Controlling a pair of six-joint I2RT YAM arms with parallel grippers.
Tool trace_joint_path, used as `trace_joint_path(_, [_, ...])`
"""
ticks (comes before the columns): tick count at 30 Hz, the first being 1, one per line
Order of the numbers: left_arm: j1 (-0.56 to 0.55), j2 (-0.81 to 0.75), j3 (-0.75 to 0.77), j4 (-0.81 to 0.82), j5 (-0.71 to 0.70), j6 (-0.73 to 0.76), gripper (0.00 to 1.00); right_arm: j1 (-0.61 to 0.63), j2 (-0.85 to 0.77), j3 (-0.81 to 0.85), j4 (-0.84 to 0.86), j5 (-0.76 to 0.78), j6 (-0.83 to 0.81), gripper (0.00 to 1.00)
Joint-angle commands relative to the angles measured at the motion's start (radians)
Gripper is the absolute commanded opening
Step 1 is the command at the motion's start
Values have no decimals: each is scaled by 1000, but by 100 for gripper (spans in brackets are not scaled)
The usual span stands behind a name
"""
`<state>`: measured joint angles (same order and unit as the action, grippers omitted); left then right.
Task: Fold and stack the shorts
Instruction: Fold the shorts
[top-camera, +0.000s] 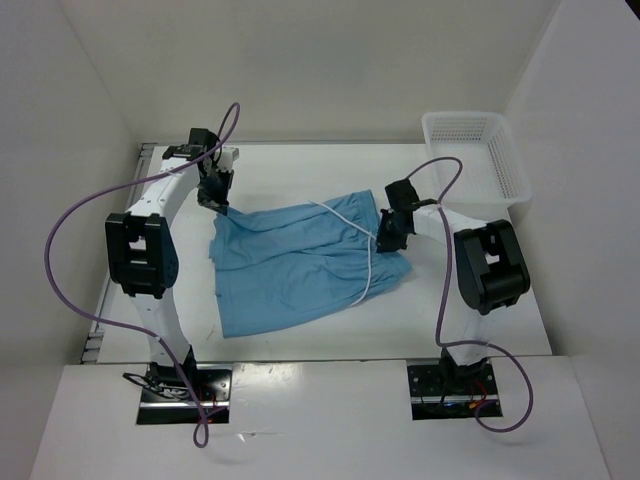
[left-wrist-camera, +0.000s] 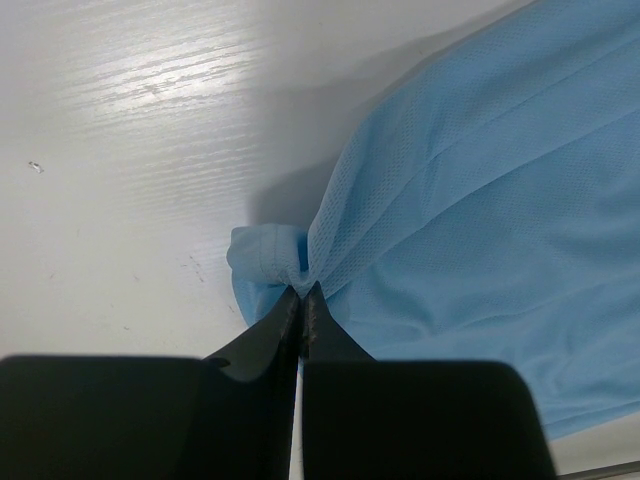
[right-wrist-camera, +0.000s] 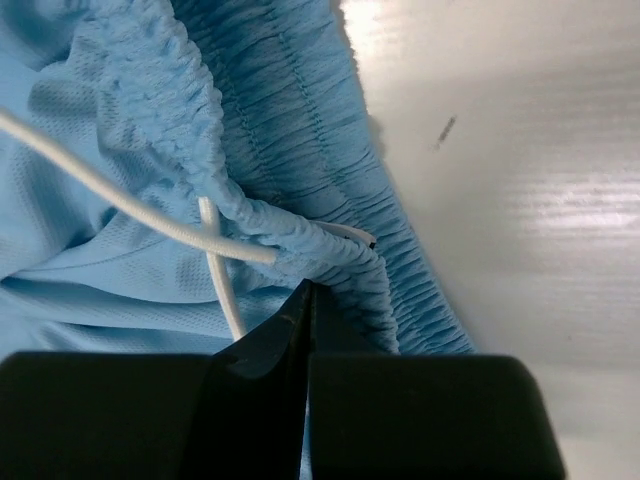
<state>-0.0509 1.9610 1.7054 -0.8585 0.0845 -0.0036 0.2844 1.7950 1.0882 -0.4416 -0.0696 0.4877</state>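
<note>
We see the left end effector (left-wrist-camera: 302, 293) clenched on a hem corner of the shorts (top-camera: 300, 262); the right end effector (right-wrist-camera: 306, 292) pinches their waistband (right-wrist-camera: 290, 140), beside the drawstring (right-wrist-camera: 120, 195).

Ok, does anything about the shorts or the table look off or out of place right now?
Nothing damaged or spilled. The shorts lie askew and wrinkled, unfolded, with one corner bunched in the left jaws. The white drawstring hangs loose from the waistband, trailing across the fabric beside the right jaws.
</note>
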Motion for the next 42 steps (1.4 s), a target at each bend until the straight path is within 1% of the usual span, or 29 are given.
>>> trace_joint_path(1, [5,-43,-4,18,21,4,0,-1,55,10,41,30,34,0])
trace_joint_path(5, [5,-43,-13,18,21,4,0,-10,0,-11,63,-8,43,0])
trace_joint_path(6, [5,-43,-13,18,21,4,0,-10,-9,4,23,-25,43,0])
trace_joint_path(9, [5,-43,-13,18,30,4,0,-10,-66,91,-35,-68,43,0])
trace_joint_path(11, [5,-43,-13,18,31,4,0,-10,-103,134,-36,-81,43,0])
trace_joint_path(12, [5,-53,-13,18,31,4,0,-10,-118,189,-36,-81,43,3])
trace_joint_path(14, [5,-53,-13,18,31,4,0,-10,-128,243,-5,-81,20,11])
trace_joint_path(15, [5,-53,-13,18,40,4,0,-10,-128,303,6,-81,8,16])
trace_joint_path(16, [5,-53,-13,18,40,4,0,-10,-68,341,6,-64,-6,30])
trace_joint_path(17, [5,-53,-13,18,40,4,0,-10,-27,387,-20,-55,-29,38])
trace_joint_path(18, [5,-53,-13,18,40,4,0,-20,18,485,-38,-55,-43,44])
trace_joint_path(19, [5,-53,-13,9,40,4,0,-21,65,533,-57,-55,-53,54])
trace_joint_path(20, [5,-53,-3,9,40,4,0,-31,161,629,-98,-65,-72,59])
trace_joint_path(22, [5,-53,-3,9,40,4,0,-31,252,717,-130,-88,-95,67])
trace_joint_path(23, [5,-53,6,9,40,4,0,-31,333,758,-163,-78,-95,69])
trace_joint_path(24, [5,-44,7,9,40,4,0,-31,369,827,-172,-78,-95,72])
trace_joint_path(25, [5,-44,7,0,40,4,0,-31,400,855,-172,-47,-95,74])
trace_joint_path(26, [5,-43,7,-1,40,4,0,-31,452,909,-183,-38,-95,75])
trace_joint_path(29, [5,-34,16,-1,40,4,0,-31,535,1001,-207,8,-95,80])
trace_joint_path(31, [5,-34,16,-1,40,4,0,-31,564,1056,-217,27,-95,80])
trace_joint_path(36, [5,-25,25,-10,40,4,0,-31,584,1056,-229,50,-115,81])
trace_joint_path(39, [5,-25,25,-10,40,4,0,-31,572,1001,-229,59,-136,81])
trace_joint_path(42, [5,-16,25,-10,40,4,0,-40,549,900,-191,85,-147,82])
